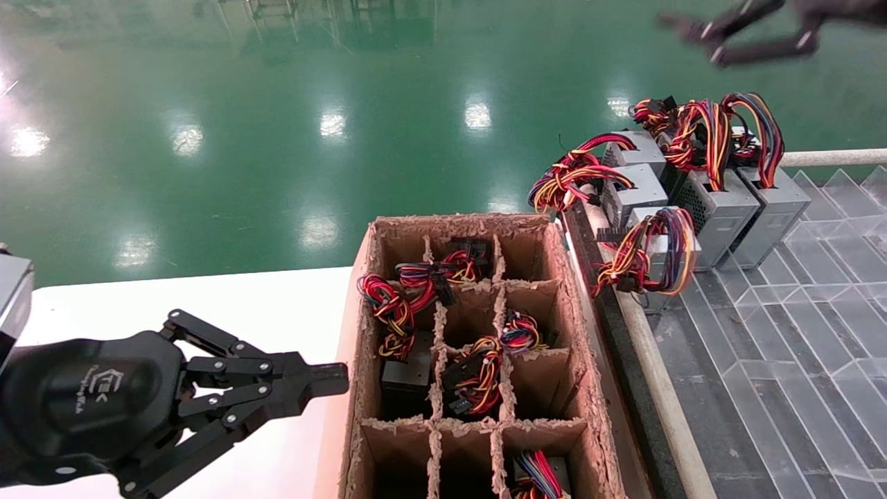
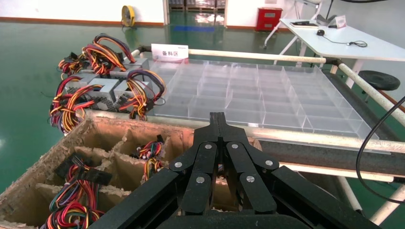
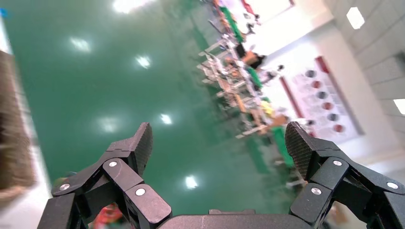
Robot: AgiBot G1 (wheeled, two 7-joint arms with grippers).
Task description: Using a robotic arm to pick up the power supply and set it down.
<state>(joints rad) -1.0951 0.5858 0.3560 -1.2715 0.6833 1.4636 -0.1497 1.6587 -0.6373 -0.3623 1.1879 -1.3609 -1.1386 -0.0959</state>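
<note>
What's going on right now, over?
Right gripper open, empty, high above the power supply. Left gripper shut, parked beside the cardboard box. Nothing in the way.

A small grey metal power supply (image 1: 658,253) with a looped orange, yellow, red and purple wire bundle is seen right of centre in the head view, nearest of the grey units.

A divided cardboard box (image 1: 554,291) stands beside a clear compartment tray (image 1: 818,333).
</note>
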